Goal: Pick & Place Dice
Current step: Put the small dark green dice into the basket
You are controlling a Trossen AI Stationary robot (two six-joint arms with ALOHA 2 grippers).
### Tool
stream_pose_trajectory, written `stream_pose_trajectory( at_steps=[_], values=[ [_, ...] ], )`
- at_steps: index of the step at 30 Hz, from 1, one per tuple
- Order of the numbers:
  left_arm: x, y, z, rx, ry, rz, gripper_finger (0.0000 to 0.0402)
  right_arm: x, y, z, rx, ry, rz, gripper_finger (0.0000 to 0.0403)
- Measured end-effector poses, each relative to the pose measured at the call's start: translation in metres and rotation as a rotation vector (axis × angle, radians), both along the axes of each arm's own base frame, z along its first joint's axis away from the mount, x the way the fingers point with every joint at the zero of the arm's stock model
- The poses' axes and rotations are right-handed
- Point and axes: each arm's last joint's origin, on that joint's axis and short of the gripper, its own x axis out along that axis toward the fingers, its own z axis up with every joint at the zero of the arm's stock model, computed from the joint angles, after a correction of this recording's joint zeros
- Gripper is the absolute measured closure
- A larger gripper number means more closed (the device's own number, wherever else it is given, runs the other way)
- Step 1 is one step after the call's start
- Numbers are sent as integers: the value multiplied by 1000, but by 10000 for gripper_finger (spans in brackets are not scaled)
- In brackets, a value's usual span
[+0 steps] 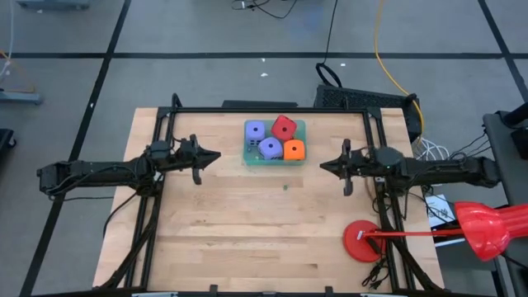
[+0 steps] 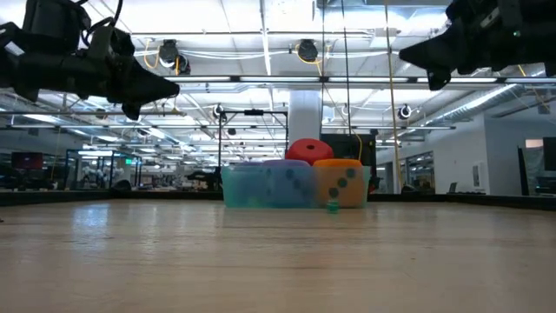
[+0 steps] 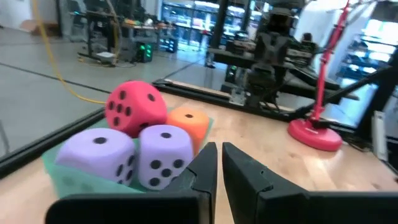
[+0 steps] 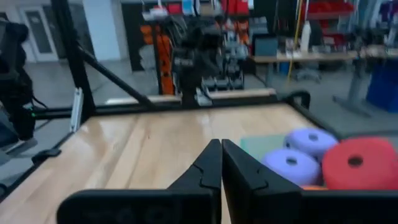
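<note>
- A wooden table (image 1: 247, 223) seen from straight above, with a dark arm reaching in from each side, both grippers raised clear of the surface.
- A shallow green tray (image 1: 248, 157) sits at the far middle of the table, between the two arms and further from the viewer than either gripper.
- All four dice rest in that tray, touching one another in a tight two-by-two cluster.
- The red die (image 1: 285, 128) is at the far right of the cluster and looks tilted, riding higher than the others in the low view.
- The orange die (image 1: 294, 149) is at the near right.
- One purple-blue die (image 1: 256, 130) is at the far left, the other purple-blue die (image 1: 270, 148) at the near left.
- The left gripper (image 1: 216, 155) points toward the table's middle, fingers nearly closed with a thin gap, holding nothing.
- The right gripper (image 1: 322, 166) points back at it from the other side, fingers pressed together, holding nothing.
- The key relation: the cluster lies ahead of and off to the far side of each gripper. The right gripper appears a little nearer, closest to the orange die; the left is closest to the far purple-blue die.
- Being cubes, the dice have no long axis. Their sides run roughly square to the table edges, apart from the tilted red one and the near purple-blue one.
- Either gripper would probably need to widen before descending.
</note>
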Motion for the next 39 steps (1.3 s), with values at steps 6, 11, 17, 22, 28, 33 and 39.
stream_pose_trajectory(
  at_steps=[6,11,17,22,28,33,39],
  values=[
    [14,-10,12,-7,75,-44,393,-15,-6,-10,5,-92,-38,403],
    [38,-15,19,-7,204,-41,392,-20,-11,-11,56,-85,-39,403],
    [85,-21,31,-7,297,-104,394,-23,-14,-9,57,-113,-51,403],
    [137,-32,33,5,353,-169,392,-24,-13,-8,53,-116,-50,403],
    [201,-48,11,58,446,-239,391,-23,-14,-16,64,-95,-52,403],
    [241,-54,-17,52,587,-279,370,-23,-14,-18,69,-111,-51,403],
    [264,-58,-51,40,767,-286,329,-23,-14,-18,92,-114,-48,403]
  ],
)
